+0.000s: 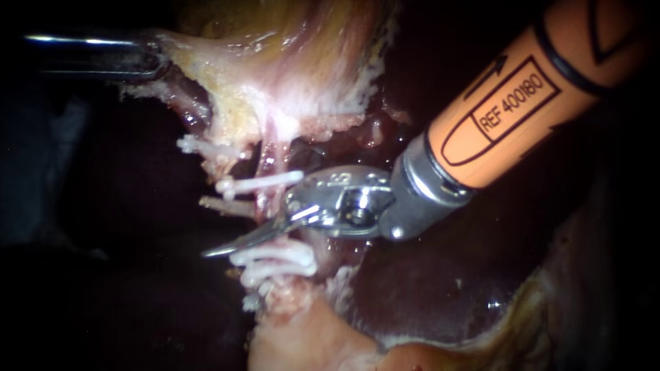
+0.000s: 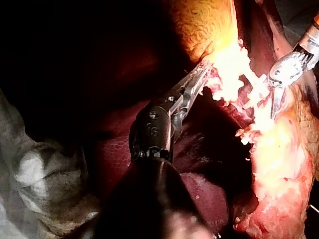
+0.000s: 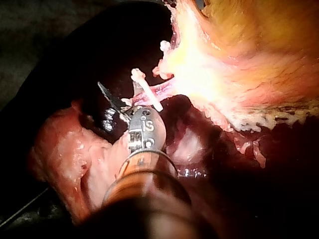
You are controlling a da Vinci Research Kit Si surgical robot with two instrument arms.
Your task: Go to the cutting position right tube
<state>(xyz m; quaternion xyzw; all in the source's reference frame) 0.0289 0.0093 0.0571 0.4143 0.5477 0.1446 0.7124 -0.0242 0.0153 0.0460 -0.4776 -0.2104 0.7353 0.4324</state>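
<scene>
1. The right instrument (image 1: 227, 237) has its jaws open around the right tube (image 1: 270, 168).
2. They cross that tube between the upper clip (image 1: 261, 184) and the lower clips (image 1: 275, 260).
3. Above the tube, the left instrument (image 1: 148, 60) has its jaws clamped on the gallbladder (image 1: 289, 62).

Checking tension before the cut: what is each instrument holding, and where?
The left instrument grips the pale yellowish gallbladder tissue at its ragged edge; the right bladed instrument holds nothing.

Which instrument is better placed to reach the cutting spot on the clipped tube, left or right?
Right. The right instrument has its tip at the tube, between the clips. The left instrument is away to the side, its jaws shut on the pale tissue.
</scene>
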